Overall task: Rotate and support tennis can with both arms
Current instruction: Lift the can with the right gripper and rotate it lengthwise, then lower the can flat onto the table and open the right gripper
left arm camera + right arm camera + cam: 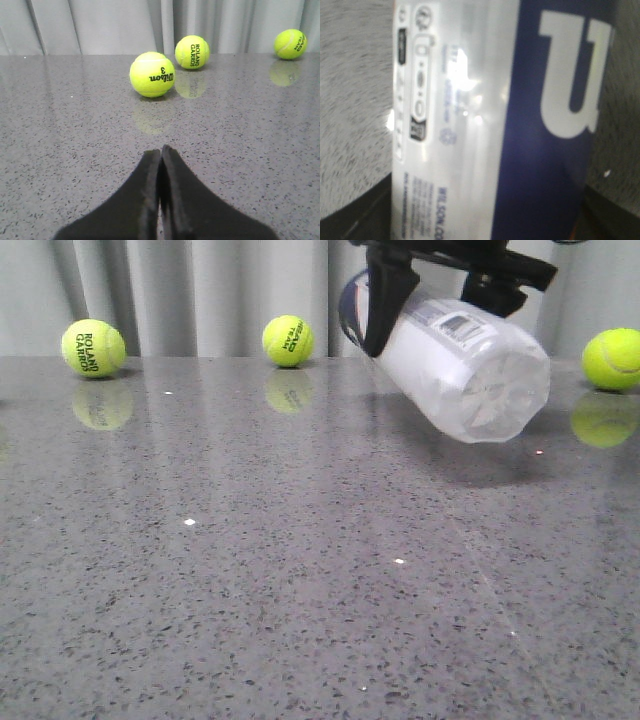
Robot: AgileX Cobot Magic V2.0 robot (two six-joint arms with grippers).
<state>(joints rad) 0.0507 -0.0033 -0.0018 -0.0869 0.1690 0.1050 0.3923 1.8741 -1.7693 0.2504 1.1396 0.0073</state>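
From the front, the right tool point(430, 300) clamps the tennis can point(455, 365) aloft over the worktop point(250, 570), its long axis tilted, clear base toward us. The left wrist view shows the left tool point(160, 200) closed, empty, no can in view. The right wrist view shows the can's label point(490, 120) filling the middle.

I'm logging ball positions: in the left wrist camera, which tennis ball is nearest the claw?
The Wilson-printed tennis ball. It sits well ahead of the shut left claw, in front of the Roland Garros ball and the Head ball by the curtain.
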